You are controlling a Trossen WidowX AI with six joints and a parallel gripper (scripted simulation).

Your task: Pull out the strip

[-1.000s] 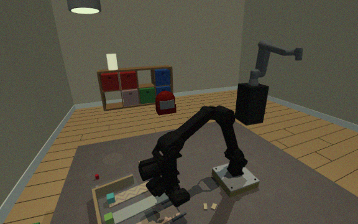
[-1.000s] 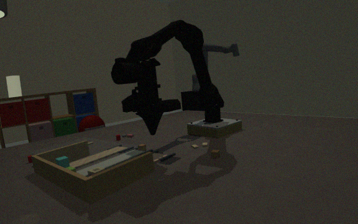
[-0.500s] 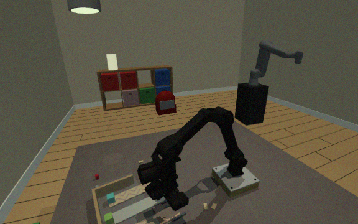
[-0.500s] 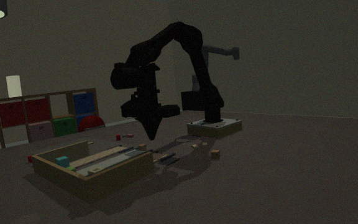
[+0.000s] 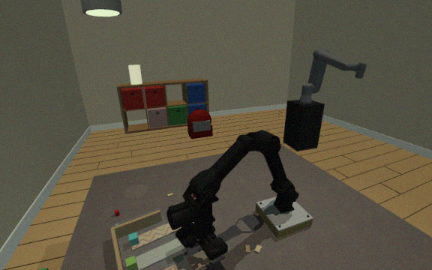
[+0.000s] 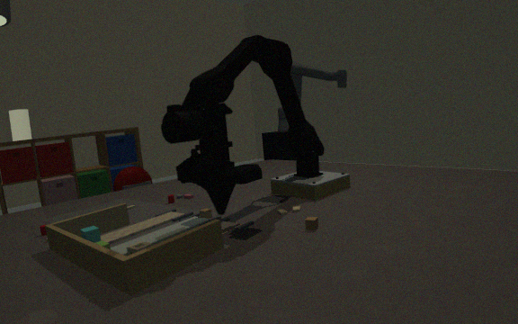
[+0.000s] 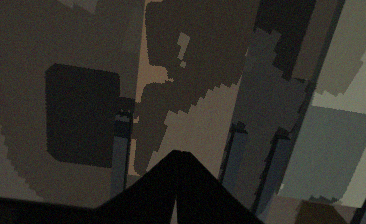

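Just above the open end of the wooden tray (image 6: 160, 258), the gripper (image 6: 221, 208) points straight down with its fingers pressed together on nothing, the tip hanging over the near ends of the strips. In the wrist view the closed fingers form one dark wedge (image 7: 176, 187), and below it runs the tan strip (image 7: 194, 135), with a pale grey-green strip (image 7: 351, 65) off to one side and dark handle tabs at the strip ends.

Inside the tray, the exterior view shows the strips lying side by side along its length: the tan one (image 6: 139, 226) and a pale one (image 6: 151, 236). At their far ends sit a teal cube (image 6: 91, 233) and a green cube (image 5: 131, 262); the top view shows the teal cube at the end of a zigzag-patterned strip (image 5: 155, 235). The labelled cube cannot be made out in any view, since the arm covers that part of the tray.

Beyond the tray, small tan blocks (image 5: 253, 248) lie on the mat near the arm's base plate (image 5: 284, 219), and a small red block (image 5: 117, 212) rests to the tray's far side. Against the back wall stands a shelf (image 5: 163, 106) of coloured bins.
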